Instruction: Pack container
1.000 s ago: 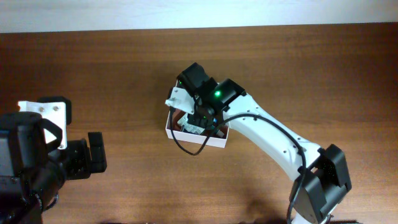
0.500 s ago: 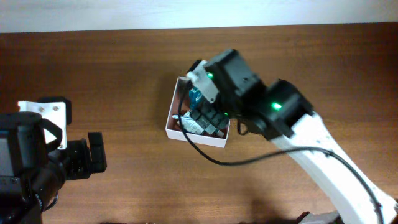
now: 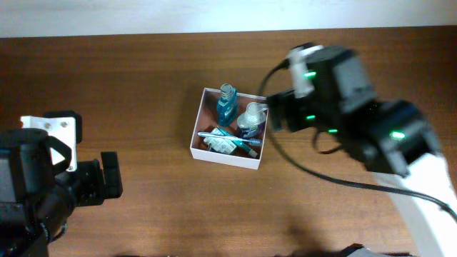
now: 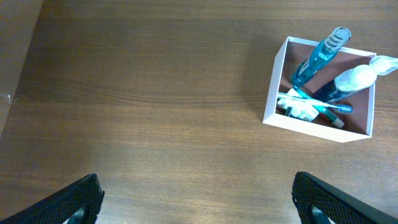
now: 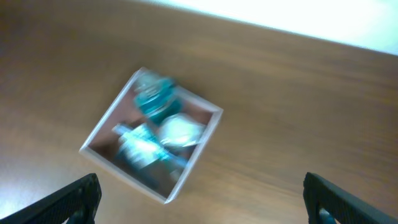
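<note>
Container [image 3: 223, 158] stands with open table [image 3: 128, 86] along every edge; left gripper [image 4: 200, 202] and right gripper [image 5: 202, 202] gape empty.

No text, brand or number can be read in any view. Any print on the green-and-white packet [image 3: 220, 145] and the blue bottle [image 3: 226, 103] inside the container [image 3: 226, 158], mid-frame overhead, is too small and blurred.

One box [image 3: 225, 158] at frame centre, two bottles in it, a blue bottle [image 3: 226, 105] and a white-capped bottle [image 3: 252, 116], one toothbrush [image 3: 230, 136], one packet [image 3: 218, 145], two arms, left arm [image 3: 36, 178] lower left, right arm [image 3: 343, 93] at right.
</note>
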`<action>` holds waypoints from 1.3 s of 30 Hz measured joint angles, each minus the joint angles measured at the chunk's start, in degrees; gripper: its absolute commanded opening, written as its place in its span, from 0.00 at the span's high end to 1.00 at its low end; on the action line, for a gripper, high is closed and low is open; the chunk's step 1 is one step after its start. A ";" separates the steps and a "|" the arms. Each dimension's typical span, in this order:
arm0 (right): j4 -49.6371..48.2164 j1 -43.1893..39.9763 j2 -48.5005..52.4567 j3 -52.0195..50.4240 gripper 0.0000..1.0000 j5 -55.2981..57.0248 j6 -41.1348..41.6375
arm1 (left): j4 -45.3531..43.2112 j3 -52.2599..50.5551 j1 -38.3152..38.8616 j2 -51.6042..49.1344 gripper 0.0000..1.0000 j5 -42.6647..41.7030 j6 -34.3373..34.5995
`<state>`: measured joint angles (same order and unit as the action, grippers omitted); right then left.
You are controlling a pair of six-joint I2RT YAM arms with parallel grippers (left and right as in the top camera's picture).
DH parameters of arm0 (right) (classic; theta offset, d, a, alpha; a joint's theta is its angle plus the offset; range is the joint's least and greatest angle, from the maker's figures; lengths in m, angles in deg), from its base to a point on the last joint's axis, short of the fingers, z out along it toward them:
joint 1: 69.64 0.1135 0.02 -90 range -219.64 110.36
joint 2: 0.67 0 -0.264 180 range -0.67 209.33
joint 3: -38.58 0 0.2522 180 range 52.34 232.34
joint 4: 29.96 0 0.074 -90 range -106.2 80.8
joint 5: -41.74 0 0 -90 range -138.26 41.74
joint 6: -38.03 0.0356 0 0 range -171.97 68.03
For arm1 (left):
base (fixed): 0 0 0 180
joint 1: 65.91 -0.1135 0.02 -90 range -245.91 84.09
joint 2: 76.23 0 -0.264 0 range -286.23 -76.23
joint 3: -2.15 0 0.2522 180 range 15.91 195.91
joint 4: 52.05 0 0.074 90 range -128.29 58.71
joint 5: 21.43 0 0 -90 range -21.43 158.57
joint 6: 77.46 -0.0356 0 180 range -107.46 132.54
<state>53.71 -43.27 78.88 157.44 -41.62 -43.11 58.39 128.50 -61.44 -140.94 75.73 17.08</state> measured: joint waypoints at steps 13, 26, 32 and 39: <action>-5.51 -13.60 -43.21 -28.79 0.01 -7.43 -6.34 | 0.09 0.00 0.00 0.00 0.01 0.00 0.00; -24.76 -13.66 -75.23 -82.95 0.01 -9.20 -6.54 | 0.00 0.00 0.00 0.00 0.01 0.00 0.00; -25.00 -14.01 -78.71 -87.43 0.01 -9.31 -6.51 | -0.02 0.00 0.00 0.00 0.01 0.00 0.02; -25.40 -17.27 -78.71 -94.92 0.01 -9.31 -6.51 | -0.02 0.00 0.00 0.00 0.01 0.00 0.00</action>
<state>28.32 -60.54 0.17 62.51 -50.93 -49.62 58.37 128.50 -61.44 -140.94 75.73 17.08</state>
